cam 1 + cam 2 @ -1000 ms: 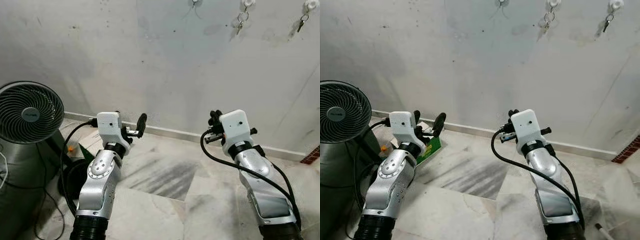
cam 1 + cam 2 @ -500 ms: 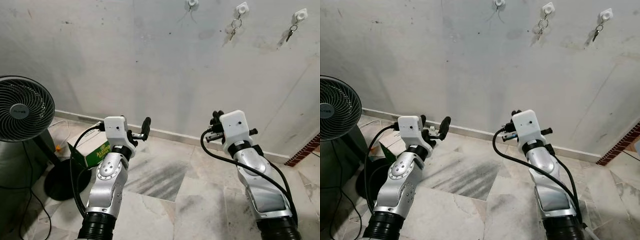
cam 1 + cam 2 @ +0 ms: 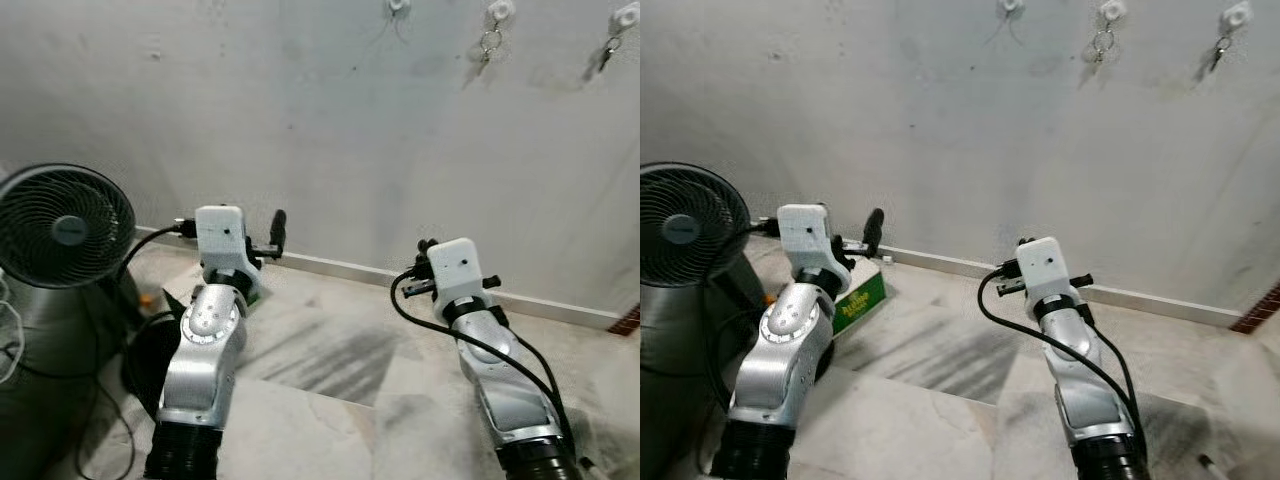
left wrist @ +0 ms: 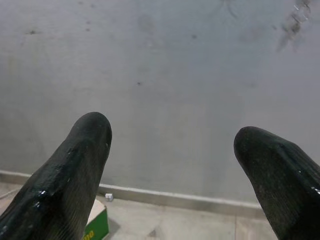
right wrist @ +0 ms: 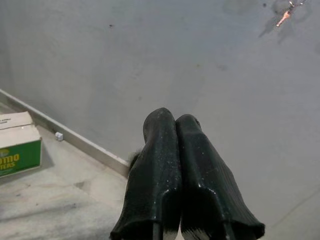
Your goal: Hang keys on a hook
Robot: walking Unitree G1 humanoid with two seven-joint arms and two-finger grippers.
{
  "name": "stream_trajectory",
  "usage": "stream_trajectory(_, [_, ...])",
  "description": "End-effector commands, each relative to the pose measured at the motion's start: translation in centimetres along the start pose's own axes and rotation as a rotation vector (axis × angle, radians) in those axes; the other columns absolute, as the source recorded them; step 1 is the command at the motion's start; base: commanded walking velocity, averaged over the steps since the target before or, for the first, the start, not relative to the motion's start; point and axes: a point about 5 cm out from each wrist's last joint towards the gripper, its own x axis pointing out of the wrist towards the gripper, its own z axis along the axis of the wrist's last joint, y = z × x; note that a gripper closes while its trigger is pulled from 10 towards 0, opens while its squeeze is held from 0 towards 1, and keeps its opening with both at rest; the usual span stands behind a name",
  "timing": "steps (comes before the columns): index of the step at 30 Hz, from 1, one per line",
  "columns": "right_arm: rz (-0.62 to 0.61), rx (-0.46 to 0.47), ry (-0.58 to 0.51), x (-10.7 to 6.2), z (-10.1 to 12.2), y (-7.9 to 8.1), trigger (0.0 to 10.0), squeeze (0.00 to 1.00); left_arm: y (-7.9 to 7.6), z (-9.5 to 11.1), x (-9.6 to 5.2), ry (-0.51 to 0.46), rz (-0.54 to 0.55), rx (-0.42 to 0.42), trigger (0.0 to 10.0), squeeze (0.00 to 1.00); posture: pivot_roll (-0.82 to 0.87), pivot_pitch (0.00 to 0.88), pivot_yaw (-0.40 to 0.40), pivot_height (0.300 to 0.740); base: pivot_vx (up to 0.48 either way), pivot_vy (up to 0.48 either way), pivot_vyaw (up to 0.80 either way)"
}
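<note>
High on the grey wall are three white hooks [image 3: 497, 10]. A key ring [image 3: 487, 45] hangs from the middle one and a key [image 3: 604, 53] from the right one. The left hook [image 3: 397, 5] carries no keys that I can make out. My left gripper [image 4: 172, 150] is open and empty, raised low in front of the wall, well below the hooks. My right gripper [image 5: 172, 125] is shut with nothing showing between its fingers, also held low and pointing at the wall. The right-hand key [image 5: 286, 15] appears far above it.
A black floor fan [image 3: 65, 225] stands at the left with cables trailing on the floor. A green and white box [image 3: 860, 300] lies by the skirting board behind my left arm. Marble floor tiles stretch between the arms and the wall.
The whole picture has shifted, so the camera moved; the hooks now sit at the very top edge. Both arms hold much the same pose, left fingers apart, right together.
</note>
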Motion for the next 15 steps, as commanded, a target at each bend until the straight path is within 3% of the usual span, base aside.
stream_trajectory(1, [-0.026,0.002,-0.023,0.2,0.5,-0.5,10.0,0.00,0.1,-0.1,-0.1,0.001,-0.012,0.027,10.0,0.00,0.00,0.000,0.081,0.740,0.000,0.000,0.00])
stream_trajectory(5, [-0.059,-0.003,0.009,-0.3,-0.2,-1.6,10.0,0.00,0.4,-1.5,1.1,0.037,0.021,0.043,10.0,0.00,-0.03,0.000,0.062,0.740,0.000,0.000,0.00])
stream_trajectory(7, [-0.052,-0.016,0.002,-0.6,0.0,-1.8,10.0,0.00,0.2,-1.6,1.1,0.079,0.053,0.022,10.0,0.00,-0.05,0.000,0.049,0.740,0.000,0.000,0.00])
stream_trajectory(9, [-0.047,-0.029,-0.004,-0.8,0.2,-2.0,10.0,0.00,-1.5,0.1,0.8,0.038,-0.044,0.131,10.0,0.00,-0.05,0.000,0.039,0.740,0.000,0.000,0.00])
stream_trajectory(11, [-0.043,-0.028,-0.001,-1.2,0.2,-2.2,10.0,0.00,-3.4,2.0,0.2,-0.019,-0.125,0.150,10.0,0.00,-0.03,0.000,0.027,0.740,0.000,0.000,0.00])
stream_trajectory(15, [-0.046,-0.023,0.004,-1.5,0.1,-2.5,10.0,0.00,-4.4,2.6,-1.2,-0.021,-0.157,0.202,10.0,0.00,-0.03,0.000,0.018,0.740,0.000,0.000,0.00])
